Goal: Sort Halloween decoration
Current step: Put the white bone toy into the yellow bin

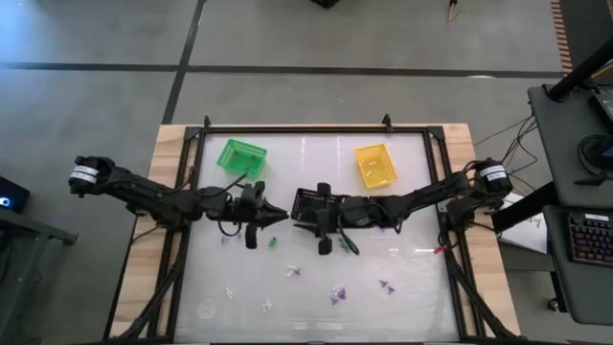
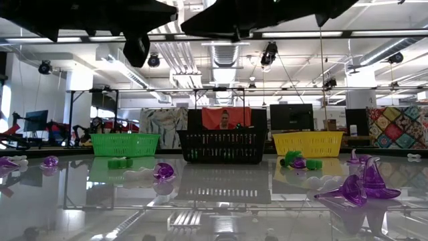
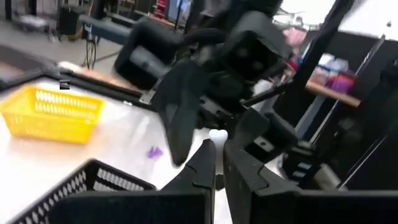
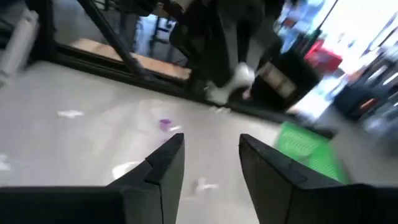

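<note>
Across the worktop [image 1: 412, 287] the Halloween decoration [image 1: 335, 295] lies scattered: light, rigid, slippery; grip across each body. Right claw [image 4: 211, 155] stands wide over the black basket [image 1: 308, 206]; left claw [image 3: 219, 163] pinched shut.

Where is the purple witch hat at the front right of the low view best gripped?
Probably by the cone of the purple witch hat, coming straight down from above with the jaws either side of it: the cone rises off the table, while the wide brim lies low against it.
</note>
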Controlling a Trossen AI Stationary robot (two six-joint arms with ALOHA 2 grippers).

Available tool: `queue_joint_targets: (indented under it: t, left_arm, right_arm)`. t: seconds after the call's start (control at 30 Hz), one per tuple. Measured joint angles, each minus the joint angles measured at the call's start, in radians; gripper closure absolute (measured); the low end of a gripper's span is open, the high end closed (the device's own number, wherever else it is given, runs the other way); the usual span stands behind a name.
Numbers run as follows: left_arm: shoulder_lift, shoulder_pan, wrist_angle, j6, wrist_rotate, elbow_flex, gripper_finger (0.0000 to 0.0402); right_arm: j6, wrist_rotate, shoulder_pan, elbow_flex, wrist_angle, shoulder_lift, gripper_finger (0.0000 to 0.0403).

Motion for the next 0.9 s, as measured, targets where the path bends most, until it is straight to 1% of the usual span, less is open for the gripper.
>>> queue_joint_targets:
  t: [0.13, 0.2, 0.27, 0.47, 0.63, 0.9]
  left_arm:
    - [0.0, 0.0, 0.0, -0.09, 0.001, -0.001, 0.0401]
    - [0.0, 0.0, 0.005, -0.117, 0.001, -0.003, 0.0401]
    - [0.0, 0.0, 0.026, -0.131, 0.007, -0.005, 0.0401]
    - [0.018, -0.001, 0.132, -0.159, 0.079, -0.007, 0.0401]
    - [0.052, -0.001, 0.147, -0.175, 0.081, -0.007, 0.0401]
    - [0.111, 0.0, 0.238, -0.185, 0.085, -0.007, 0.0401]
  right_arm:
    - [-0.196, 0.118, 0.05, 0.0, 0.082, 0.0, 0.0253]
    - [-0.274, 0.143, 0.068, 0.0, 0.118, 0.0, 0.0252]
    - [-0.312, 0.159, 0.078, 0.0, 0.127, 0.0, 0.0252]
    - [-0.341, 0.176, 0.078, 0.0, 0.137, 0.0, 0.0252]
    - [-0.378, 0.172, 0.081, 0.0, 0.18, 0.0, 0.0252]
    - [-0.394, 0.17, 0.081, 0.008, 0.171, -0.001, 0.0252]
